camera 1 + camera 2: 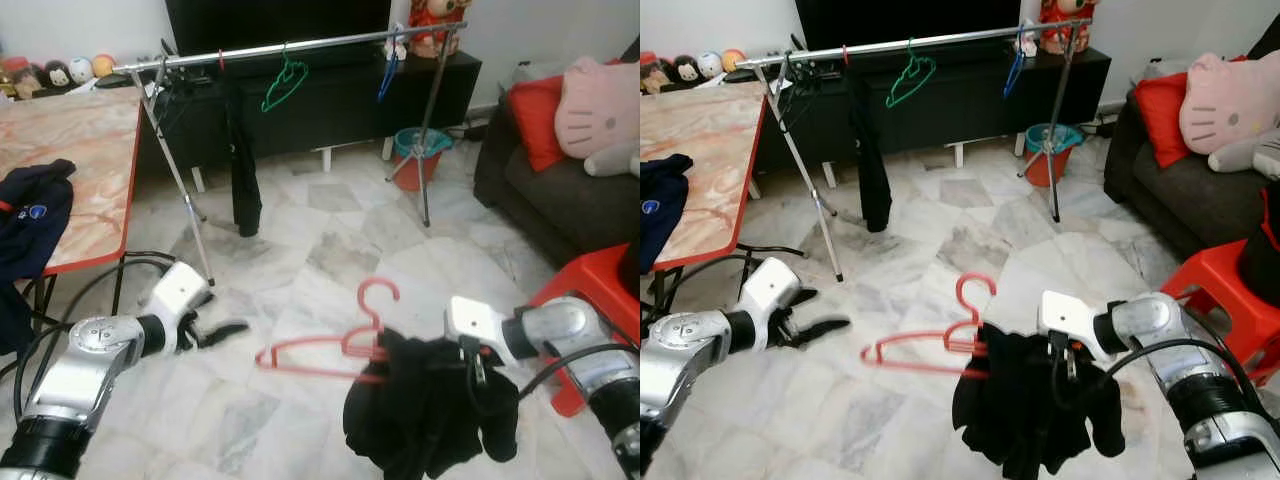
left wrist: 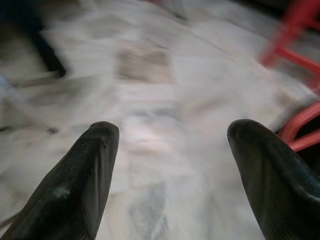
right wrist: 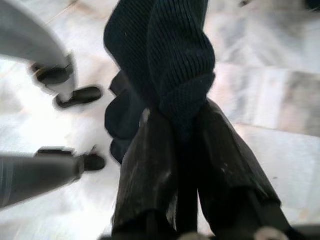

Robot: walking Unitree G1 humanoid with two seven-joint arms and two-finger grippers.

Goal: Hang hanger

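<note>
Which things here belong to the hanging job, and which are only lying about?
For the job:
- red plastic hanger
- black knitted garment on it, gripped by right claw
- silver metal clothes rail
- left claw, open

Lying about:
- green hanger
- teal-lined red bucket
- pink cat cushion
- marble-pattern table

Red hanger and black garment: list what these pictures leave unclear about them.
- Red hanger: its right end is hidden under the black garment in both eye views, so how the garment sits on it is unclear.
- Right gripper: shut on the garment; whether it also pinches the hanger is hidden by the knit.
- Left wrist view: motion blur smears the floor; only a red curve shows at the edge past the left gripper.
</note>
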